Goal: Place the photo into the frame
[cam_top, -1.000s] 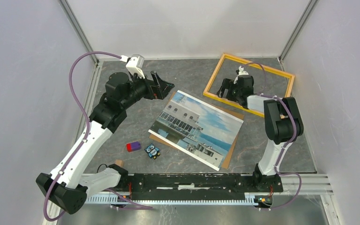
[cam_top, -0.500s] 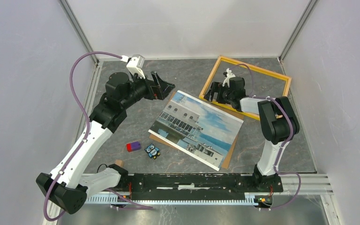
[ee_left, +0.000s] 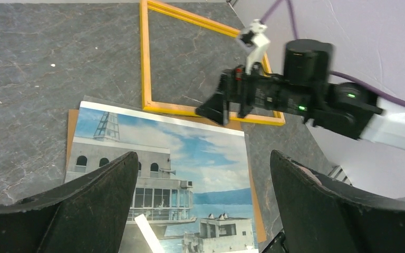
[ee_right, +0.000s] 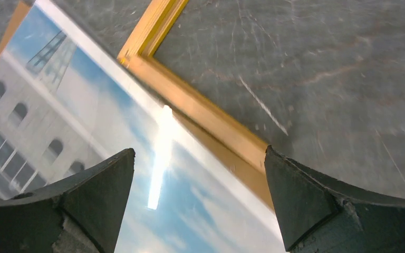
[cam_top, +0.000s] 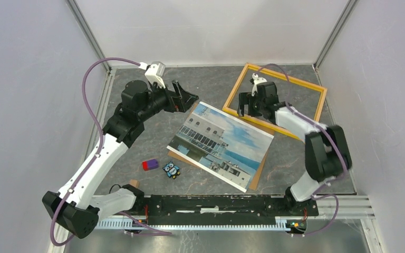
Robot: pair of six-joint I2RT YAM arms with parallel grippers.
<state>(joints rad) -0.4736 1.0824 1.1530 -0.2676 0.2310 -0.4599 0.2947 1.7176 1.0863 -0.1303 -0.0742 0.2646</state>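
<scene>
Photo (cam_top: 220,145) lies face up in mid table (cam_top: 216,84), on a brown board (ee_left: 72,129), not inside the frame (cam_top: 290,77). Frame lies flat at far right, its near edge just beside photo's far side. R gripper (ee_right: 200,152): jaws wide, holding nothing, above that near edge. L gripper (ee_left: 203,155): also wide, nothing in it, above photo's far-left corner. Small red-purple block (cam_top: 149,165) & blue toy (cam_top: 171,169) lie left of photo.
</scene>
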